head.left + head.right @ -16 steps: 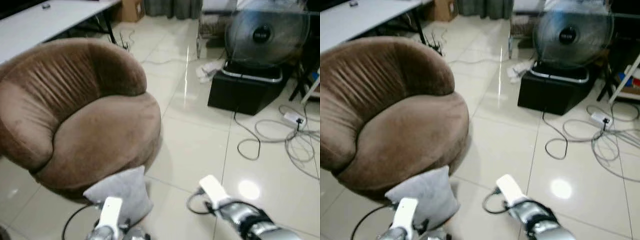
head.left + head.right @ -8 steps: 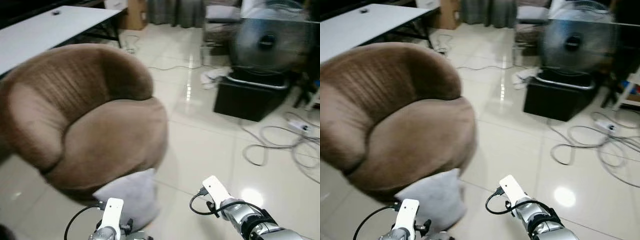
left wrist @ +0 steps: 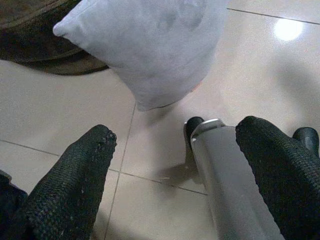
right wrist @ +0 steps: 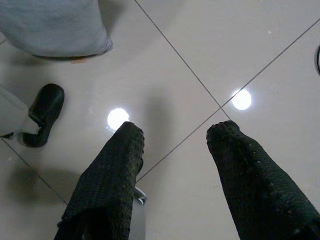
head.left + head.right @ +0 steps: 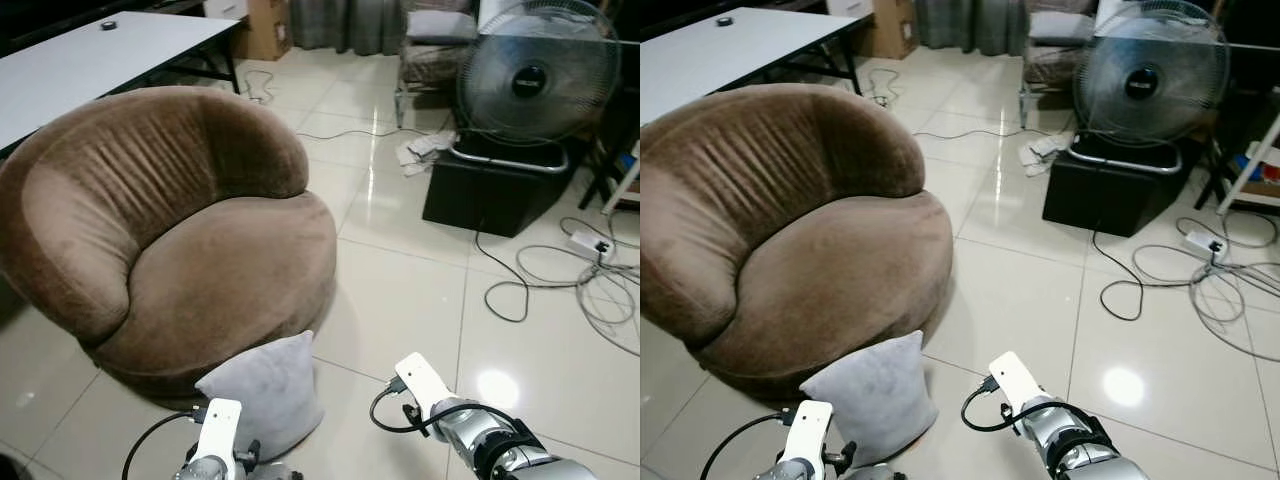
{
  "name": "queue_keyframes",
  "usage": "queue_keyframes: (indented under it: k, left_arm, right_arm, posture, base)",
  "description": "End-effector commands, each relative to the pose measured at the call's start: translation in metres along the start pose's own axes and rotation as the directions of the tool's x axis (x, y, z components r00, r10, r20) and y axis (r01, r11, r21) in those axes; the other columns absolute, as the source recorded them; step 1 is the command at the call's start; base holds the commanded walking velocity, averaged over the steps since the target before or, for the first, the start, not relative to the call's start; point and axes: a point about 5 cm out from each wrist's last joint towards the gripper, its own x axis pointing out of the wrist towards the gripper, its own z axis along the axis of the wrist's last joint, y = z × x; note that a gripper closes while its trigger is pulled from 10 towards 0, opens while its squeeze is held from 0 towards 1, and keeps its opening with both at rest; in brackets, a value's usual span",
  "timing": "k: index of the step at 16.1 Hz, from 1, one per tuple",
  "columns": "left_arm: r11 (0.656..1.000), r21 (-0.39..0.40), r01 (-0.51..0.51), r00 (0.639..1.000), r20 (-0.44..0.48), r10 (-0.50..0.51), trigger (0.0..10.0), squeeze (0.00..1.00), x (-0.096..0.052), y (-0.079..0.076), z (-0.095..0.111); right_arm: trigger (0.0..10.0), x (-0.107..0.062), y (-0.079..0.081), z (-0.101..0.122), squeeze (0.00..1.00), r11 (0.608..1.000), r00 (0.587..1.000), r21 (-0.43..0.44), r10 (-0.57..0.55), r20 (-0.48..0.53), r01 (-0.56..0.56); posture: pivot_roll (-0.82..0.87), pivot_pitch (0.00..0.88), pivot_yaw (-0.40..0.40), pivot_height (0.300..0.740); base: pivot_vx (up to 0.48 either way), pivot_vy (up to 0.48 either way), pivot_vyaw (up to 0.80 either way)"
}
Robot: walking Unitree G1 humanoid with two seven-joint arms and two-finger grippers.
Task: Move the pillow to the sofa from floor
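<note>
One pillow (image 5: 262, 391) leans against one sofa (image 5: 170, 230); both tools, left tool (image 3: 175, 150) and right tool (image 4: 175, 137), spread empty.

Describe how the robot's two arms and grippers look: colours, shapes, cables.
The right arm is silver with black bands, a white block at its wrist and a looping black cable. The left arm carries a similar white block and cable. Each gripper has two long, black, textured fingers.

The round sofa (image 5: 180, 250) is covered in brown, matt, velvety cloth with a soft nap and fine ribbing on its back. The grey pillow (image 5: 265, 390) is smooth, matt fabric. The floor tiles (image 5: 400, 300) are glossy cream ceramic, mirroring lamp spots. The left gripper's fingers (image 3: 70, 180) and the right gripper's fingers (image 4: 107, 175) have rough, pebbled black rubber. The fan (image 5: 535, 80) has a thin wire grille.
</note>
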Motion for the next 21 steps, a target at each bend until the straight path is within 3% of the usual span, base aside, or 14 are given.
queue_keyframes:
  k: [1,21]
  left_arm:
    - [1.0,0.01,-0.013,1.0,0.007,0.013,10.0,0.0,0.0,0.0039,0.0021]
    - [0.999,-0.017,-0.033,0.999,0.005,0.034,10.0,0.0,-0.0008,0.0099,0.0006]
  right_arm:
    - [10.0,0.0001,0.0005,0.0018,0.0,1.0,1.0,-0.004,0.0,0.0,0.0]
    - [10.0,0.0007,0.0053,0.0054,0.0,1.0,1.0,-0.006,0.01,0.012,-0.01]
  posture:
    - [-0.09,0.0,0.05,0.718]
    - [-0.08,0.0,0.042,0.718]
  base:
    - [0.0,0.0,0.0]
    - [0.0,0.0,0.0]
